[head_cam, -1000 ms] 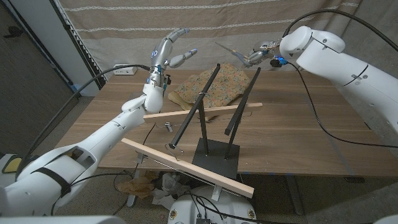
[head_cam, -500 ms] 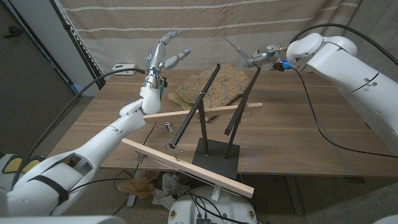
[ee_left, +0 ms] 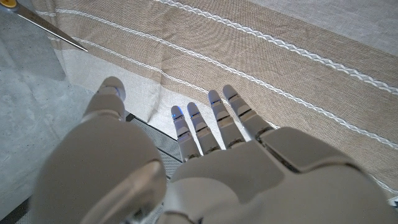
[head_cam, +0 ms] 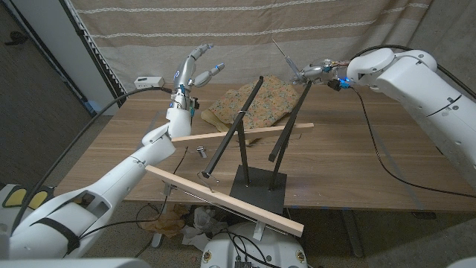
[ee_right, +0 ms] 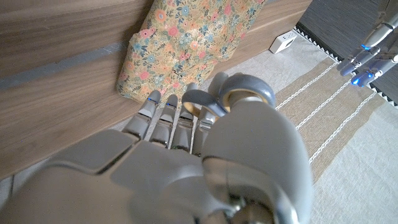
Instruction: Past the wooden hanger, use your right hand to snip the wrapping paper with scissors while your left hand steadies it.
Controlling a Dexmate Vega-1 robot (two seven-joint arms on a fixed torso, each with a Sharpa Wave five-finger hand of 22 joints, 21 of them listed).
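Note:
The floral wrapping paper (head_cam: 253, 104) lies crumpled on the table's far side, behind the wooden hanger (head_cam: 245, 141), a black stand with slanted rods and wooden slats. My right hand (head_cam: 317, 71) hovers above the paper's far right corner and grips the scissors (head_cam: 286, 58), blades pointing up and to the left. In the right wrist view the grey scissor handles (ee_right: 227, 96) sit in my fingers over the paper (ee_right: 186, 43). My left hand (head_cam: 195, 68) is raised in the air left of the paper, fingers spread and holding nothing (ee_left: 211, 143).
A long wooden slat (head_cam: 223, 199) lies along the near edge by the black base plate (head_cam: 256, 186). A small metal piece (head_cam: 201, 151) sits left of the stand. A white power strip (head_cam: 149, 80) rests at the far left edge. A striped curtain hangs behind.
My left hand has drifted down and slightly left, fingers still spread. My right hand has shifted right and the scissor blades have tilted more upright. The paper has not moved.

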